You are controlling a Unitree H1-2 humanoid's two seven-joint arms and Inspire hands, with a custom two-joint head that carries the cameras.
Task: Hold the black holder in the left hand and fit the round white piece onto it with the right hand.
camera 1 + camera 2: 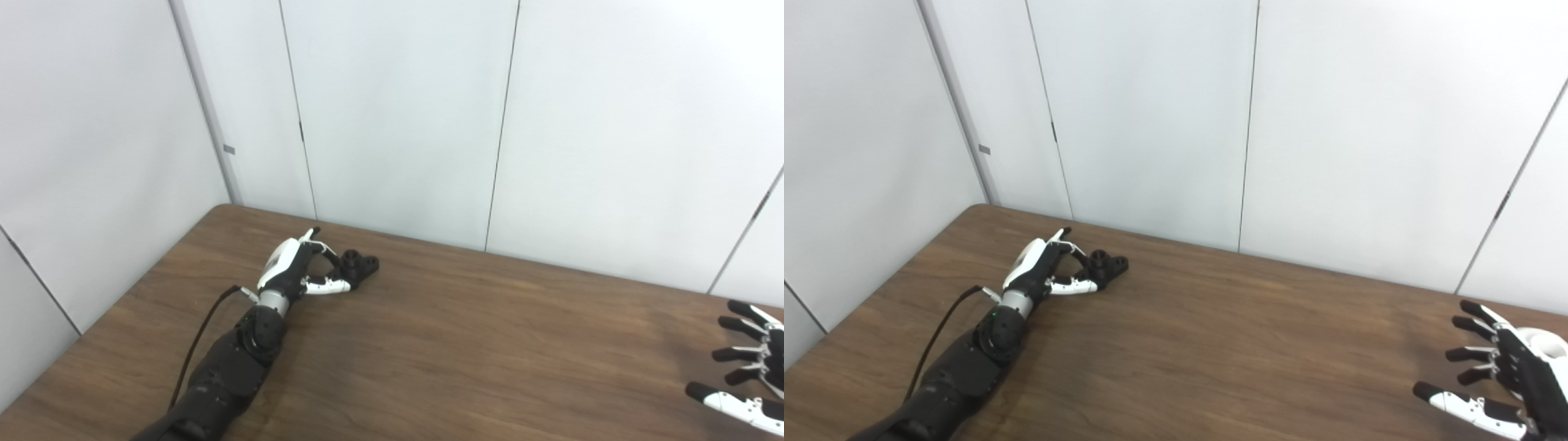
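The black holder (361, 264) lies on the brown table (465, 349) near the far left corner. My left hand (297, 267) reaches it from the left; its fingers and thumb pinch the holder's near end while the holder rests on the table. My right hand (1500, 373) is at the right edge of the table, open with fingers spread, holding nothing. The round white piece (1546, 340) shows only partly in the right eye view, just behind the right hand's fingers, apart from them.
White wall panels (398, 122) stand close behind the table's far edge and along its left side. A black cable (202, 334) runs along my left forearm.
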